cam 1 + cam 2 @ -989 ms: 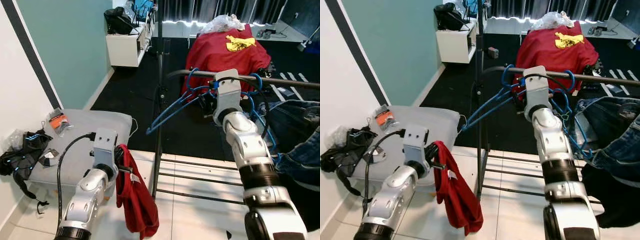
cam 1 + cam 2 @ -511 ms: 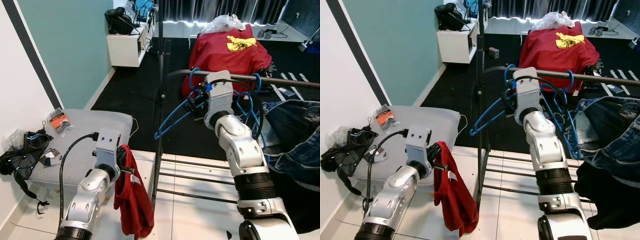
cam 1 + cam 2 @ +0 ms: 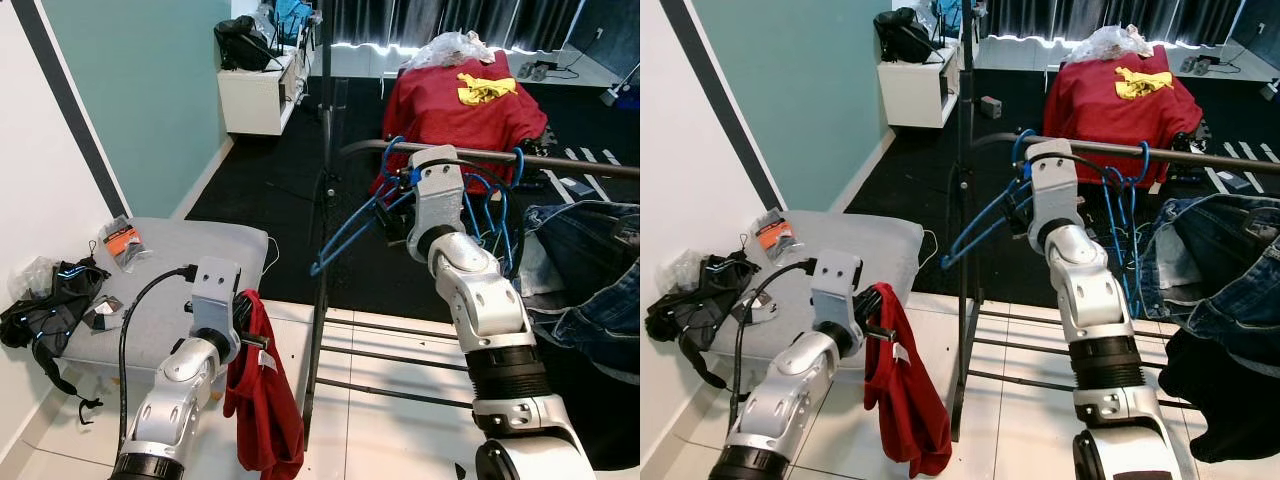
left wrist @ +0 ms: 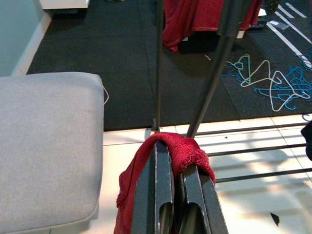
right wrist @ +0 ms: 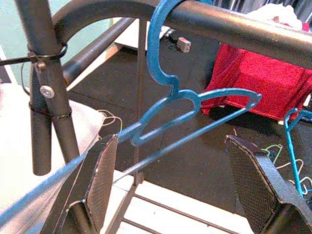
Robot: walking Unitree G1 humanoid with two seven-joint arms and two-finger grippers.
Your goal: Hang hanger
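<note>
Your right gripper [image 5: 175, 195] has let go: fingers apart, blue hanger [image 5: 195, 105] hooked on rail [image 5: 234, 24], long axis slanting down-left. Left gripper [image 4: 176, 163] clamps red cloth [image 4: 141, 195].

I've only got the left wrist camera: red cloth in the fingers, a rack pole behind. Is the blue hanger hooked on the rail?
Observer: Yes. The blue hanger has its hook over the black rail.
Operator: Is the right gripper gripping it?
Observer: No. The right gripper is open, its jaws wide on either side of the hanger.
Operator: Anything else on that rail?
Observer: More blue hangers hang just beyond, and jeans further to the robot's right.
</note>
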